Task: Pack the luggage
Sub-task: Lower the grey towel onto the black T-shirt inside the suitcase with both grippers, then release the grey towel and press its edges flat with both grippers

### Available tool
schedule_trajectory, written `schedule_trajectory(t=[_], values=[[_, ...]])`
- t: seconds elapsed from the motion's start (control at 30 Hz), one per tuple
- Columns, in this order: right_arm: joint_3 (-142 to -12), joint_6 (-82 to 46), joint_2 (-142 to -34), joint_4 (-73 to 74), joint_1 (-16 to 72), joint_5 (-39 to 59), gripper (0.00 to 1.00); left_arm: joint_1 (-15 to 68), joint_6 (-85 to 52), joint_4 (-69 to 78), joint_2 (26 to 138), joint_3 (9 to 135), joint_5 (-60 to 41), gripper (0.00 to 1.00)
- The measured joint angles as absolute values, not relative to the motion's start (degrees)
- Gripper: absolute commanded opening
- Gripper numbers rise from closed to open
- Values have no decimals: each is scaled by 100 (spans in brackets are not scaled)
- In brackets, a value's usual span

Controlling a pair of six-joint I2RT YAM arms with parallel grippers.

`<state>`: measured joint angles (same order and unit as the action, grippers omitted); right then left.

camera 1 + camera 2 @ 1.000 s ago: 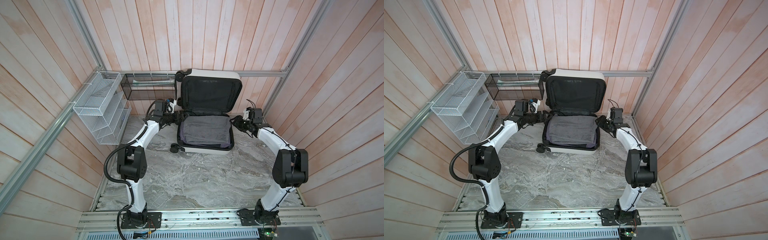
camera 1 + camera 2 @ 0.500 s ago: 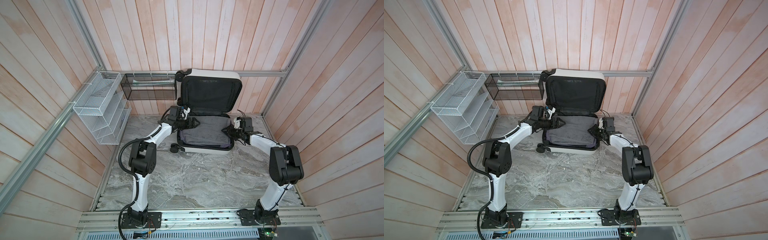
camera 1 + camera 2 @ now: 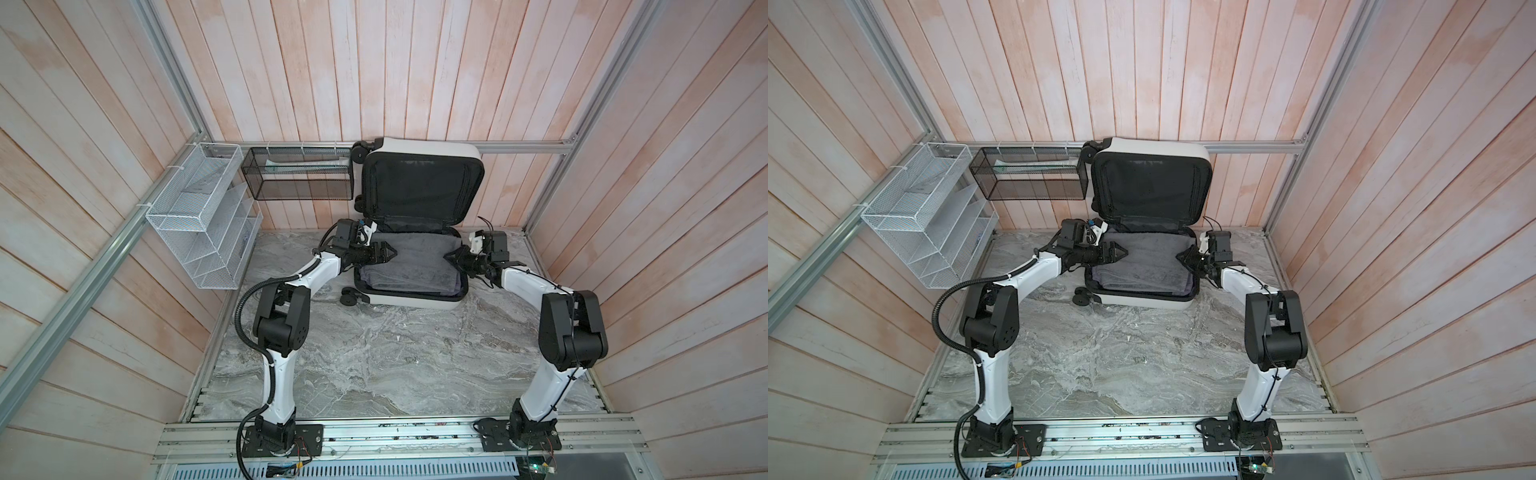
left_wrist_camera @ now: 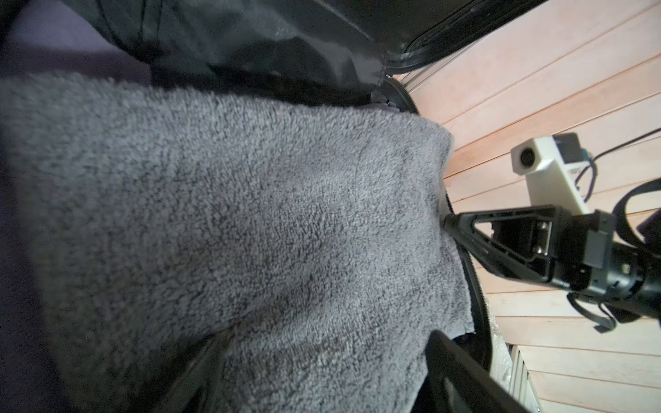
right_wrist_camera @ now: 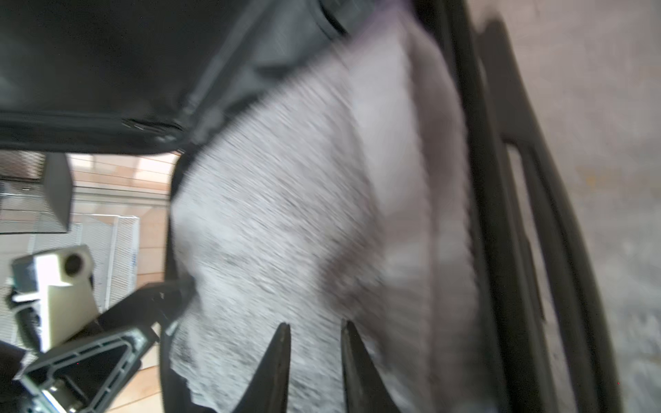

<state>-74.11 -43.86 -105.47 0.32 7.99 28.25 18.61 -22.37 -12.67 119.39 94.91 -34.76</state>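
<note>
In both top views we see the luggage (image 3: 415, 298) (image 3: 1142, 301) open by the back wall (image 3: 415, 75), towel (image 3: 409, 268) inside

Left wrist: left gripper (image 4: 322, 339) spread wide above towel

Right wrist: right gripper (image 5: 314, 323) narrowly parted; grip we cannot tell

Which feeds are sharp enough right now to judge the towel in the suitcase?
Right wrist view: motion-smeared, towel streaked. Left wrist view: towel pile crisp mid-frame, one side dark and soft. Both top views: sharp, evenly lit, no glare.

A robotics lab test cell: pale wood-plank walls (image 3: 415, 62) framed by aluminium extrusion (image 3: 519, 146) enclose a marble-patterned table (image 3: 395, 353), with two white robot arms (image 3: 286, 374) bolted to a metal rail (image 3: 395, 436).
</note>
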Motion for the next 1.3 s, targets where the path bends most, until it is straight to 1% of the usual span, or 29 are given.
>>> schedule_trajectory(t=[0.17,0.3,0.5,0.63,0.77,1.07,1.3], values=[[-8493,-4331,-10836,-47,779,2936,27,1806,-2364,-1221,11526,9494,-3570,91],[-9251,-4348,-11424,-51,834,3068,27,1863,-2460,-1061,11312,9445,-3680,91],[-10193,-4370,-12446,-123,1157,3282,24,1964,-2600,-788,11207,8912,-3846,91],[-10648,-4372,-12892,-154,1415,3402,24,1994,-2644,-692,11207,8488,-3881,91],[-10827,-4399,-13128,-99,1518,3465,24,1994,-2694,-539,11207,8077,-3883,91],[-10980,-4414,-13511,30,1299,3468,26,2008,-2810,-14,11194,7677,-3900,91],[-11061,-4305,-13537,19,1260,3721,34,2027,-2812,25,11107,7583,-3889,91]])
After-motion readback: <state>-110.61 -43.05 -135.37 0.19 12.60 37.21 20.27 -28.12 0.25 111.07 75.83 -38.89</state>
